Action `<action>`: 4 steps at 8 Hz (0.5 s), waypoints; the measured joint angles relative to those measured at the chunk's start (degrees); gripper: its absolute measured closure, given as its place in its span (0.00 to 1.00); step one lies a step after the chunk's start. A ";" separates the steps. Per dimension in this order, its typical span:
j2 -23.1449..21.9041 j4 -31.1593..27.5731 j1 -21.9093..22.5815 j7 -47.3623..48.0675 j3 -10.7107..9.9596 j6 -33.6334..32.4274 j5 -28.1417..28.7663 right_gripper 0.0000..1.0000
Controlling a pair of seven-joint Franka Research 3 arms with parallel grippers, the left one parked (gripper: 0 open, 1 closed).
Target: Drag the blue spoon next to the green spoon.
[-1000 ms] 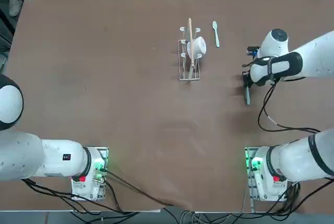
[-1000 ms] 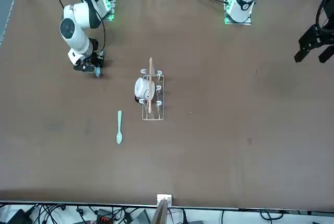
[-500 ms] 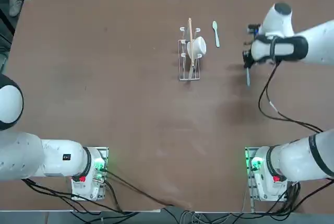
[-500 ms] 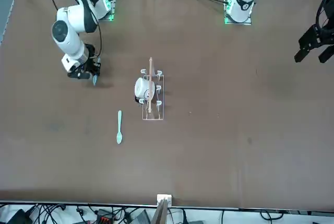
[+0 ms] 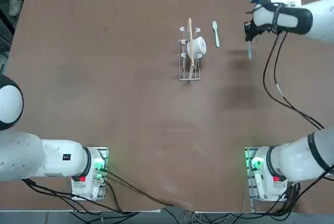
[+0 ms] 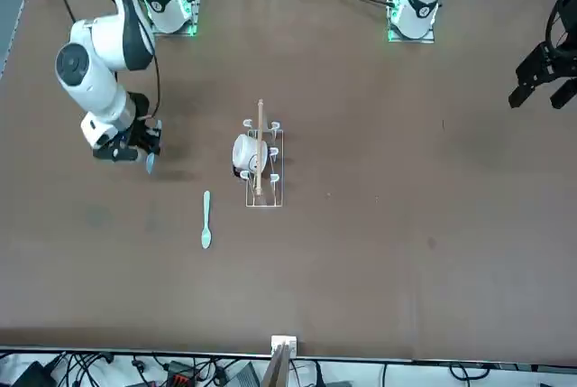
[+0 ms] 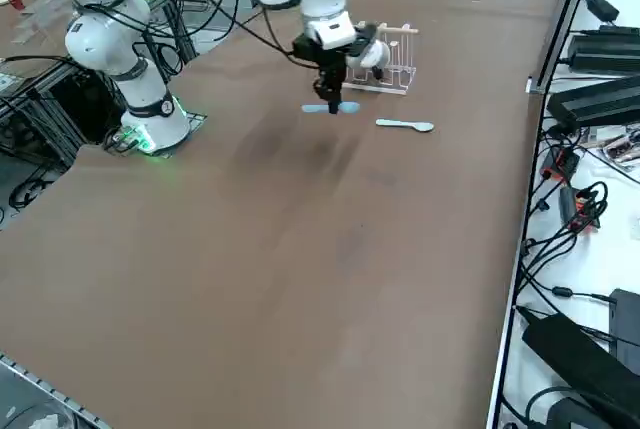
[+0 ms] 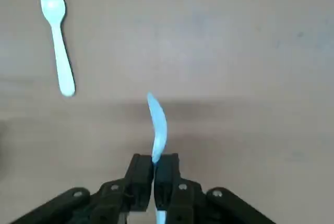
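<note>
even overhead light – soft shadows, wrist view sharp

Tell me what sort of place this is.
Probably a robotics lab: a brown table edged with cables, and the right gripper clamped on the blue spoon, near the green spoon and a wire rack.

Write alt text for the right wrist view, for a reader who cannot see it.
The right gripper has its jaws shut on the blue spoon, whose bowl sticks out beyond them above the brown table. The green spoon lies flat on the table a short way off, apart from the blue one.
</note>
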 joint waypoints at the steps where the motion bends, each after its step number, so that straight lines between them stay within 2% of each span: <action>1: 3.95 5.19 0.00 -1.19 0.00 -1.91 0.02 0.93; 4: 14.84 20.56 -0.01 -4.39 0.01 -4.49 2.14 0.93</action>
